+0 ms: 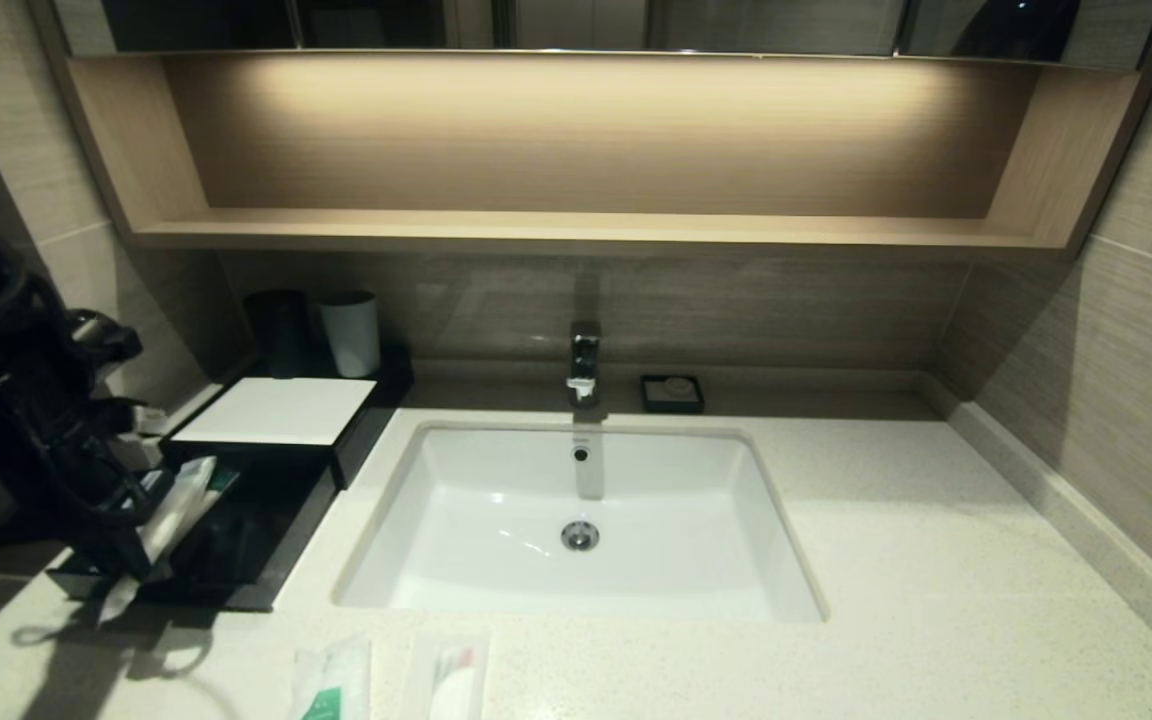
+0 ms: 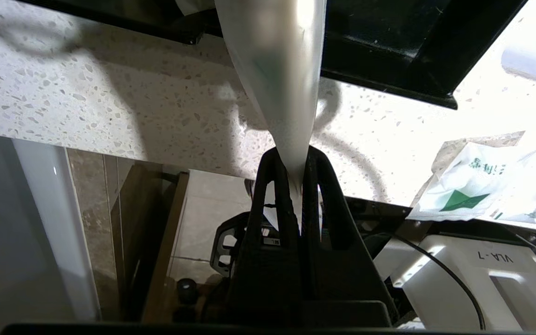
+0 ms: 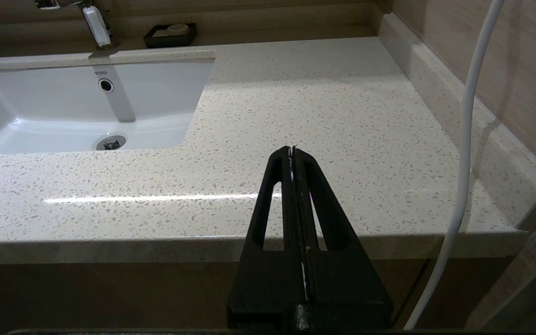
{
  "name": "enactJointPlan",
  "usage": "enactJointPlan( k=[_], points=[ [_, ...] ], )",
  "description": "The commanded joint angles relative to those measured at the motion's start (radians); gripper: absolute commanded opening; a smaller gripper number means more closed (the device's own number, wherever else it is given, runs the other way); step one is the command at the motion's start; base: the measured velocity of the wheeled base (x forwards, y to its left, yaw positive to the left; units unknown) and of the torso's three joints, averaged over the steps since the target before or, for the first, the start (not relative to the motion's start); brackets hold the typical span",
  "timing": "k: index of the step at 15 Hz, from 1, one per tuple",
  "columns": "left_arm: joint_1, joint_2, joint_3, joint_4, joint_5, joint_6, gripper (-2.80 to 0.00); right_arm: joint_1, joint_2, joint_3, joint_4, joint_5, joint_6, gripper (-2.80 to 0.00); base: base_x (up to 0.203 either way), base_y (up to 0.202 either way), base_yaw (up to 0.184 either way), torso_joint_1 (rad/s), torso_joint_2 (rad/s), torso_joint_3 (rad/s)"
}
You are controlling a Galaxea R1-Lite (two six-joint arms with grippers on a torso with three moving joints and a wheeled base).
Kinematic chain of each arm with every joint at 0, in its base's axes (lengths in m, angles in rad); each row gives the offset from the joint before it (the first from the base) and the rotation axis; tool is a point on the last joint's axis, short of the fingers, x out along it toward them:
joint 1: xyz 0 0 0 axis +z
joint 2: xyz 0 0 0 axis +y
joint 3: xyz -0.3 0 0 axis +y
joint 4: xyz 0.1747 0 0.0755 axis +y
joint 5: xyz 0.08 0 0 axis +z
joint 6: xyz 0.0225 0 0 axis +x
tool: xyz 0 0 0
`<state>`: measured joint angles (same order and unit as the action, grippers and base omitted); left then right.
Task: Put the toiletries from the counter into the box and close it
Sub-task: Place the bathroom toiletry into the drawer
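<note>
My left gripper is shut on a long clear toothbrush packet and holds it over the front left of the box's open drawer. In the left wrist view the jaws pinch one end of the packet, which reaches towards the black drawer rim. The black box with its white top panel stands left of the sink. A green-marked sachet and a packet with a white piece lie on the counter at its front edge. The sachet also shows in the left wrist view.
A black cup and a white cup stand behind the box. The white sink, faucet and small black soap dish are in the middle. My right gripper is parked shut over the counter's front right edge.
</note>
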<state>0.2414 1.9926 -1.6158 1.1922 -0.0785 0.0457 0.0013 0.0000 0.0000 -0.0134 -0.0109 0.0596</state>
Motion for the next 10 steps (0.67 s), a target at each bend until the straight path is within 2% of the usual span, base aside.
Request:
enactJointPlan(
  k=[1,6,10],
  points=[
    [0.003,-0.004,0.008,0.044,-0.002,0.002,-2.80,0.000,0.000,0.000,0.000,0.000,0.000,-2.80,0.000,0.000,0.000,0.000,0.00,0.000],
    [0.012,0.015,-0.010,0.053,-0.001,0.003,-2.80,0.000,0.002,0.000,0.000,0.000,0.000,-2.80,0.000,0.000,0.000,0.000,0.00,0.000],
    [0.019,0.080,-0.023,-0.015,0.000,0.005,-2.80,0.000,0.001,0.000,0.000,0.000,0.000,-2.80,0.000,0.000,0.000,0.000,0.00,0.000]
  ],
)
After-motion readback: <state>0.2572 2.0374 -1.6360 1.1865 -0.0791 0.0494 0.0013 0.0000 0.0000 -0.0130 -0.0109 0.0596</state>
